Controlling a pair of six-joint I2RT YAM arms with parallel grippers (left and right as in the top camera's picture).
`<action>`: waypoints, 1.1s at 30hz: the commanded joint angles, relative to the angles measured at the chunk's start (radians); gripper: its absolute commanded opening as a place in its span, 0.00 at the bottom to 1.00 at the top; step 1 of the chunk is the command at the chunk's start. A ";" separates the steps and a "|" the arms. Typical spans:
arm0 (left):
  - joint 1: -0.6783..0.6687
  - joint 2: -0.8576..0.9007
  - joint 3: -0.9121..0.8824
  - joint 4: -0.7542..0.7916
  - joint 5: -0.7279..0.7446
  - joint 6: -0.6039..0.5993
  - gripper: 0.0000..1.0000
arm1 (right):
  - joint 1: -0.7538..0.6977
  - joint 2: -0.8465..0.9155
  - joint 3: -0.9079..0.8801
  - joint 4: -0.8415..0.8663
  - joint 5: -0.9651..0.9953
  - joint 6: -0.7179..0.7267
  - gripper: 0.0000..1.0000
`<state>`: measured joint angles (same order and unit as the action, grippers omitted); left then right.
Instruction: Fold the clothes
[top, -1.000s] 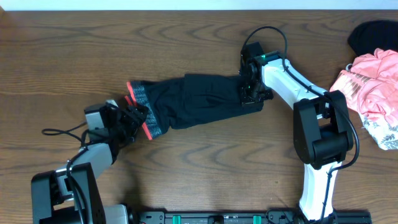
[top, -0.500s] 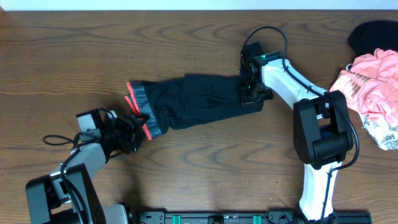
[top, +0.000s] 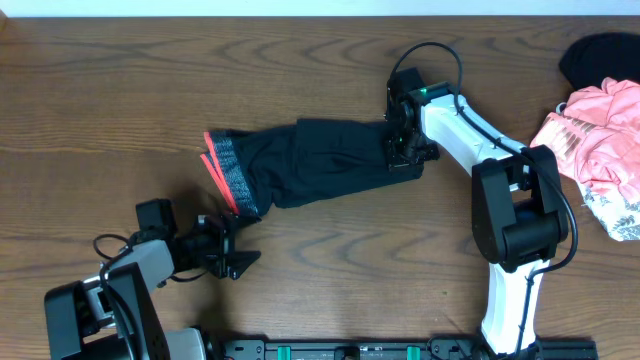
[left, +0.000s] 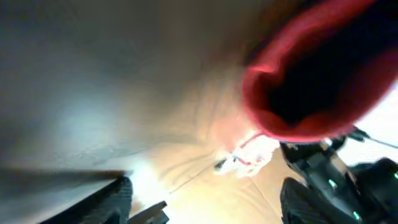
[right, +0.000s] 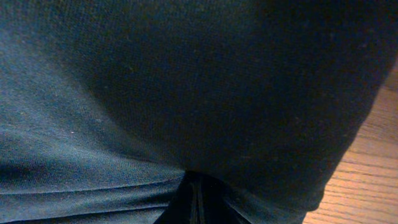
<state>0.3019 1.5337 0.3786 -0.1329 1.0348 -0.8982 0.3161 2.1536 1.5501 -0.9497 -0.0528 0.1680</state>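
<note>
A black garment (top: 310, 160) with a grey and red waistband (top: 222, 172) lies stretched across the middle of the table. My right gripper (top: 403, 150) is shut on its right end. In the right wrist view the dark fabric (right: 186, 81) fills the frame, gathers into the pinch at the bottom centre and leaves the fingertips showing. My left gripper (top: 232, 256) is open and empty, low over the wood, below and apart from the waistband. The left wrist view is blurred; it shows the red waistband edge (left: 298, 124) above my spread fingers (left: 205, 196).
A pile of pink clothes (top: 600, 145) lies at the right edge, with a black item (top: 600, 55) behind it and a patterned cloth (top: 622, 212) in front. The wooden table (right: 367, 180) shows beside the garment.
My left gripper has let go of the waistband and pulled back toward the front edge of the table, now open. The waistband end still gapes open. The right arm has not moved.
</note>
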 joint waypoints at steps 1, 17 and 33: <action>-0.007 0.068 -0.044 0.101 -0.374 0.063 0.79 | -0.015 0.025 -0.010 -0.001 0.019 0.011 0.01; -0.007 0.071 -0.043 0.421 -0.565 0.071 0.81 | -0.015 0.025 -0.010 -0.005 0.018 0.018 0.01; -0.152 0.221 -0.043 0.645 -0.628 0.051 0.81 | -0.015 0.025 -0.010 -0.011 0.019 0.019 0.01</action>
<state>0.1604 1.6421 0.4068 0.6006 0.5373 -0.8413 0.3161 2.1536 1.5501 -0.9516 -0.0528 0.1753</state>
